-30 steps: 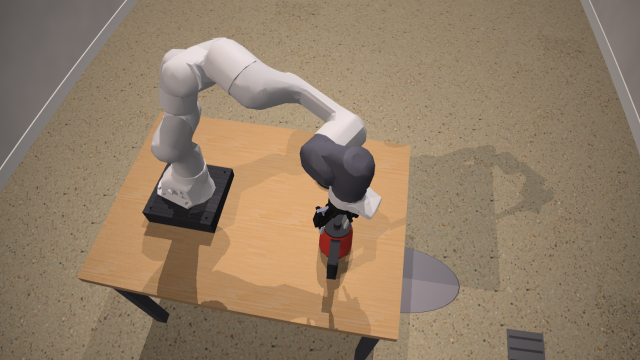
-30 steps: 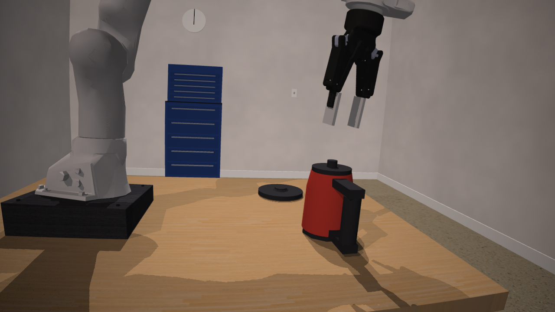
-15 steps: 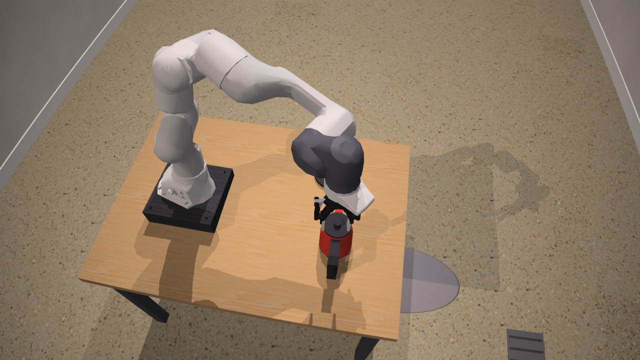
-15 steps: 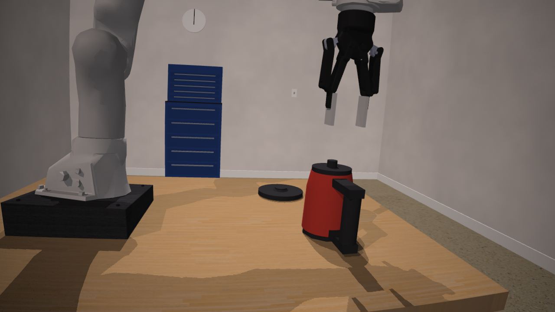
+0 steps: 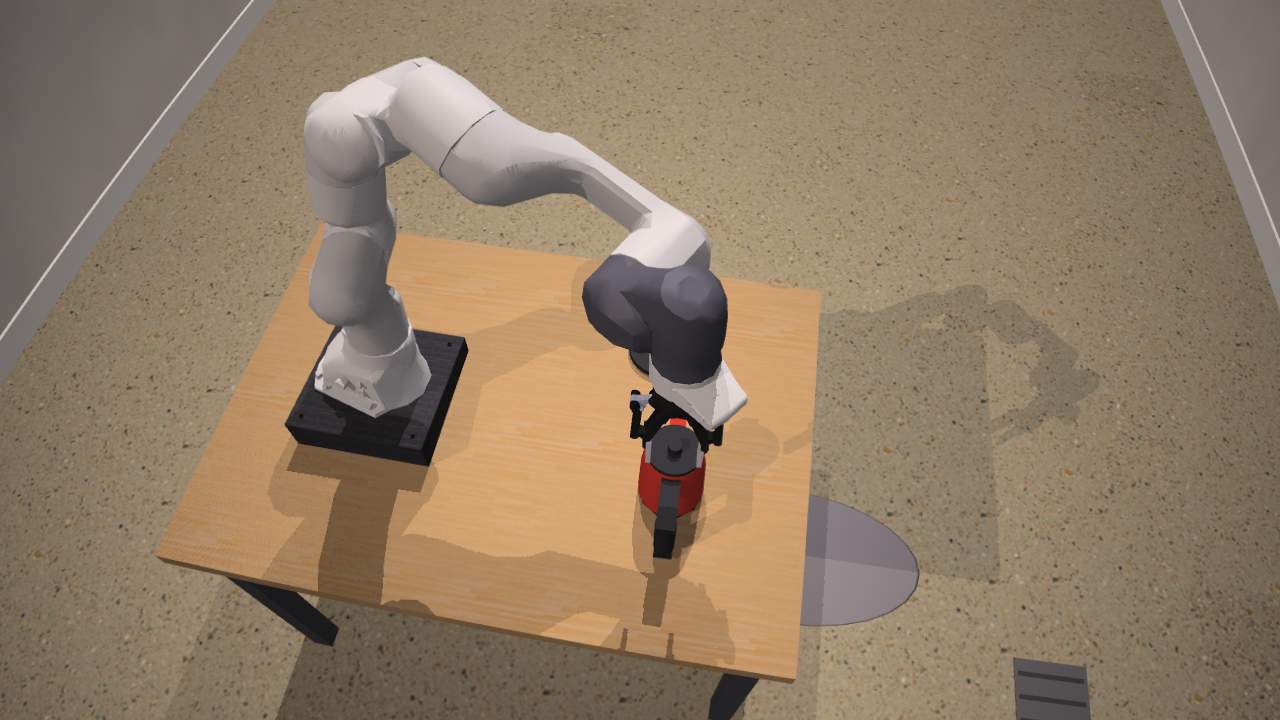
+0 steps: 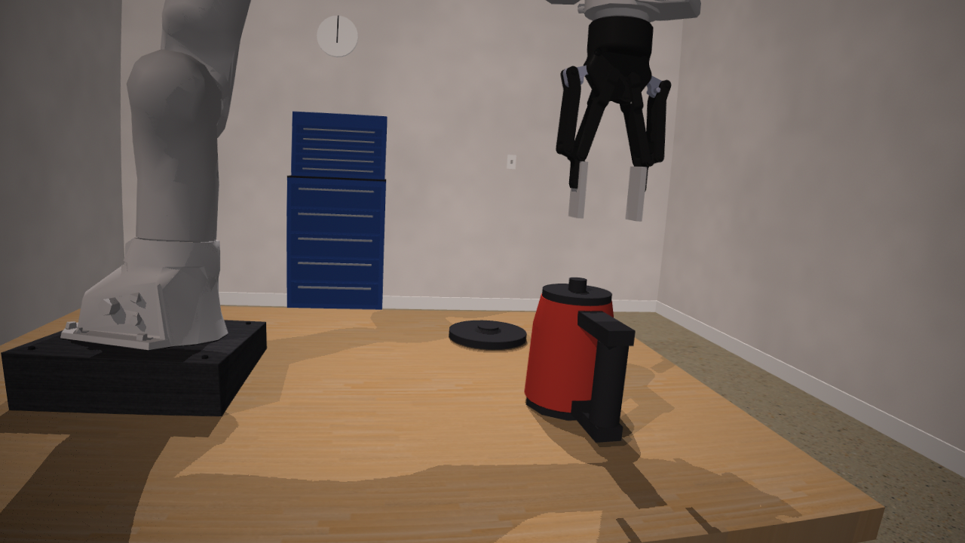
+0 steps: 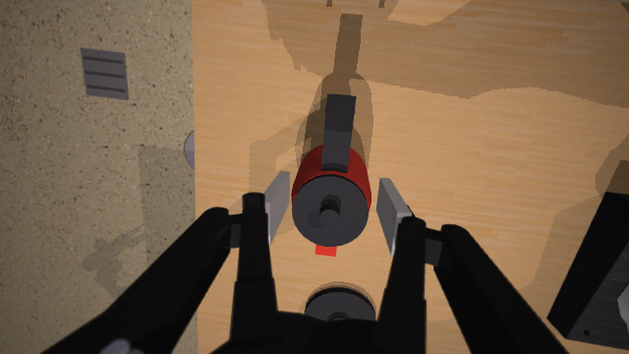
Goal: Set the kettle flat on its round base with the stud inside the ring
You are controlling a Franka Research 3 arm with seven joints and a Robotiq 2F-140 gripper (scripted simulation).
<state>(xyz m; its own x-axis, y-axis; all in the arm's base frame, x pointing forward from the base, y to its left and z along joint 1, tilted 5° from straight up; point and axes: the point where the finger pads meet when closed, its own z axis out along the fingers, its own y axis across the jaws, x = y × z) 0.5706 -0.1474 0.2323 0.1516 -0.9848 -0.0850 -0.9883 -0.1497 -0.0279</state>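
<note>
The red kettle (image 6: 565, 356) with a black lid and knob stands upright on the table, its black handle (image 6: 602, 378) turned toward the front edge. It also shows in the overhead view (image 5: 671, 474) and in the wrist view (image 7: 330, 197). The round black base (image 6: 487, 334) lies flat with its stud up, behind the kettle and apart from it; the wrist view shows part of it (image 7: 339, 305). My gripper (image 6: 605, 202) hangs open and empty, pointing down, well above the kettle's lid; it also shows in the wrist view (image 7: 327, 206).
The arm's black mounting block (image 6: 135, 368) stands at the table's left. The table's right edge is close beside the kettle. A blue drawer cabinet (image 6: 335, 210) stands against the back wall, off the table.
</note>
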